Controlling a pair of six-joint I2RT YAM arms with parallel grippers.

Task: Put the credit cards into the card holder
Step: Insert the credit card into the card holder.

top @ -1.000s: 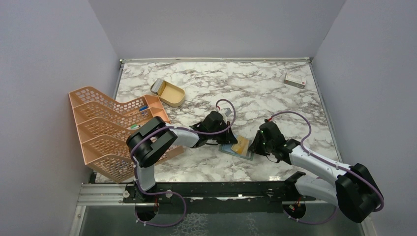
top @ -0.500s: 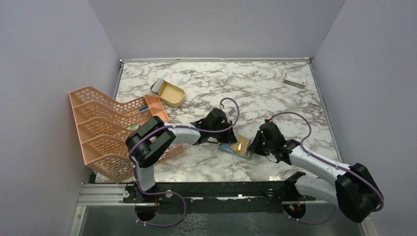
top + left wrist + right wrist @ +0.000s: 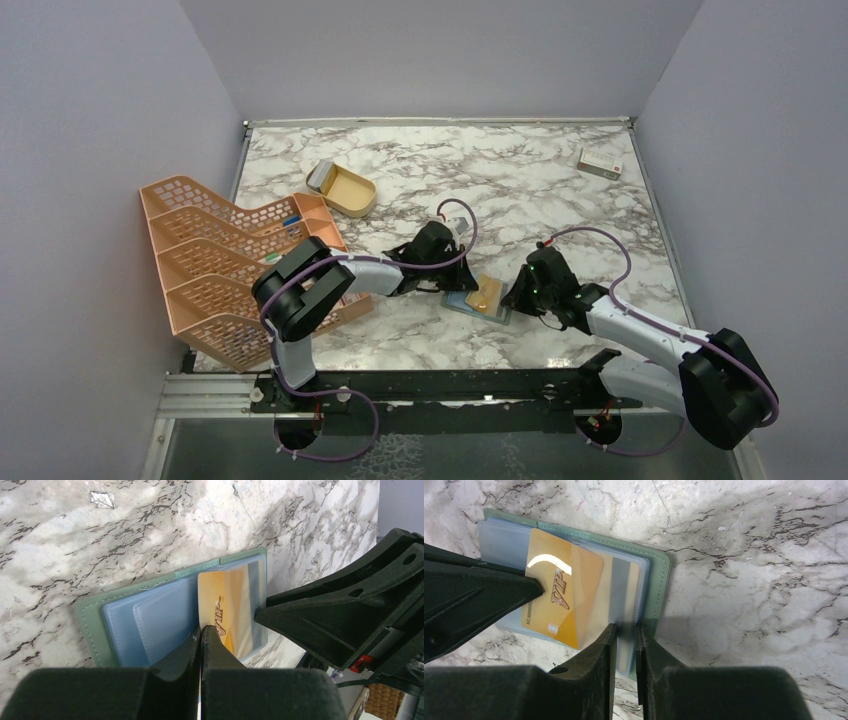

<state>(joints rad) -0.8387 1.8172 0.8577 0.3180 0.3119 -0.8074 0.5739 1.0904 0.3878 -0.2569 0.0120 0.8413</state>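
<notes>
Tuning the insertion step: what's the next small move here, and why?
Probably nudge the left tool toward the right tool, sliding the credit card deeper: it sits only partly inside the clear pocket of the card holder, with the shut left tips at its exposed edge.

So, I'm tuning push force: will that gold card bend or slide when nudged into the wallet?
Probably stiff: the card looks flat with straight edges. Likely slippery: its face shows glare, and the wallet sleeve looks smooth.

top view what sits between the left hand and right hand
The open card holder with a gold credit card on it, shown in the top view between left hand and right hand.
</notes>
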